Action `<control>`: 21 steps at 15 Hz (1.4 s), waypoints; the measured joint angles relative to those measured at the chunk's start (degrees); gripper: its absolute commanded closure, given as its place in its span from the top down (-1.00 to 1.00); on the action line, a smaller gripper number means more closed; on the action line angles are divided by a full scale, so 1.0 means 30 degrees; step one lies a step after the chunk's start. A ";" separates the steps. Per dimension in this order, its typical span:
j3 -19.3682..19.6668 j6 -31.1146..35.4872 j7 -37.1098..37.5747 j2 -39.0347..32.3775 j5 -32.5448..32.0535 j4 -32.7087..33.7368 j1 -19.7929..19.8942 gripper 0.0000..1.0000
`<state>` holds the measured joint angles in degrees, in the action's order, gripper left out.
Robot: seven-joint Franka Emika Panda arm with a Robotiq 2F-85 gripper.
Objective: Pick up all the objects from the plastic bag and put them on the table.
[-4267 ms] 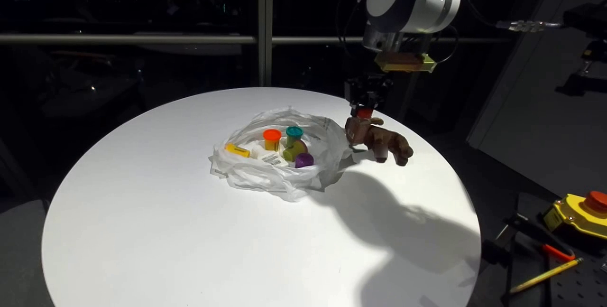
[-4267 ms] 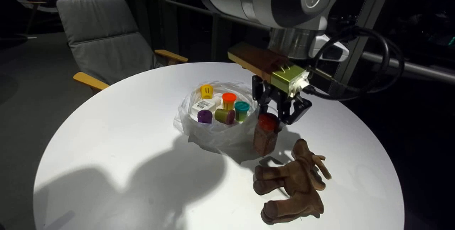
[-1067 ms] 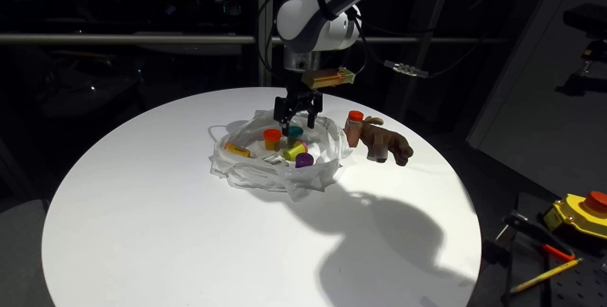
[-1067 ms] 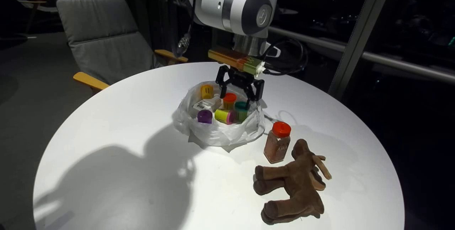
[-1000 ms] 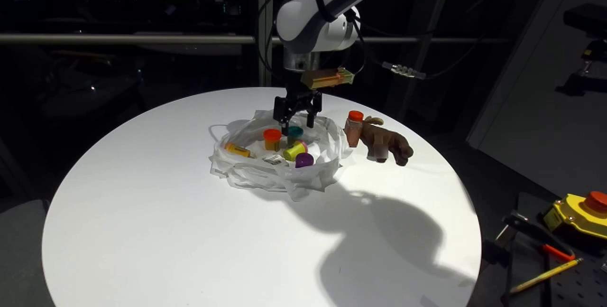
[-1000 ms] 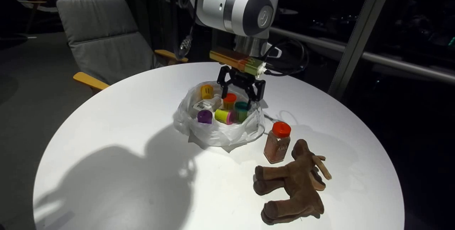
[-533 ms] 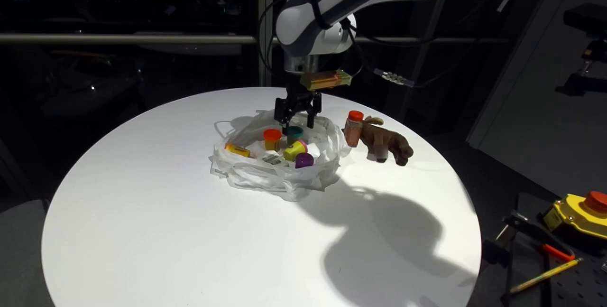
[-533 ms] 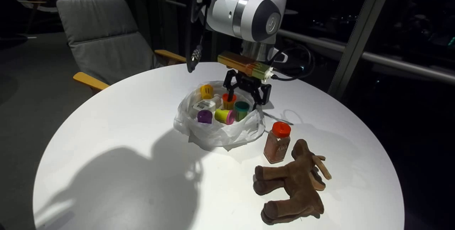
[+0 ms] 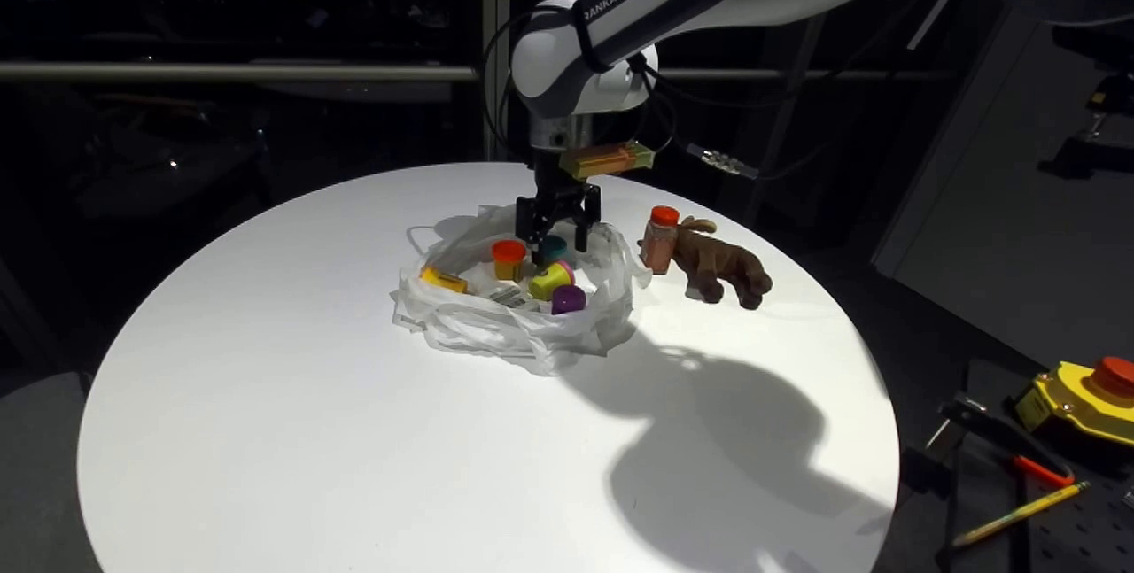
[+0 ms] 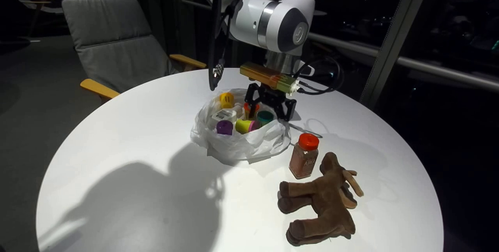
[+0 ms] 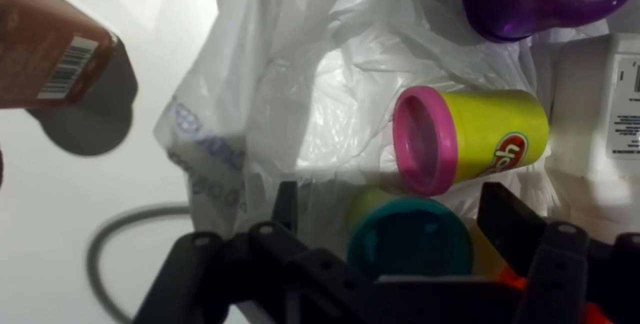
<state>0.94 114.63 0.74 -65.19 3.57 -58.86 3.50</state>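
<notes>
1. Table (image 10: 128, 139): used for set-down, apparently.
2. Bag (image 10: 241, 147): opened wide, presumably for reach from above.
3. Toy (image 10: 327, 201): laid on table, judged done.
4. Claw (image 11: 392, 209): held spread over bag, nothing pinched.
5. Bottle (image 10: 304, 158): stood upright near toy, judged done.
6. Teal-lidded tub (image 11: 410, 239): flanked by claw inside bag, likely gripped next.

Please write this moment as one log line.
fingers: open, either side of teal-lidded tub in bag; grip: none; on table: red-capped bottle, toy animal
</notes>
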 measured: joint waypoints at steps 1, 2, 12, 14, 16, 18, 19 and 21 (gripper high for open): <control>0.0000 -0.0041 0.0000 -0.0170 -0.0022 0.0214 -0.0008 0.09; 0.0000 -0.0057 0.0000 -0.0330 -0.0038 0.0427 -0.0022 -0.10; 0.0002 0.0000 -0.0001 -0.0683 -0.0795 0.1728 -0.0490 -0.58; 0.0009 0.0004 0.0001 -0.0411 -0.0838 0.1702 -0.0602 -0.58; 0.0035 0.0009 0.0123 0.0311 -0.0841 0.1345 -0.0655 -0.58; 0.0034 0.0090 0.0335 0.1543 -0.0679 0.0277 -0.0593 -0.58; 0.0032 0.0104 0.0416 0.2316 -0.0564 -0.0503 -0.0529 -0.58; 0.0030 0.0120 0.0515 0.3791 -0.0328 -0.2170 -0.0388 -0.58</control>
<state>1.02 114.99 2.29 -53.82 2.59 -65.37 2.34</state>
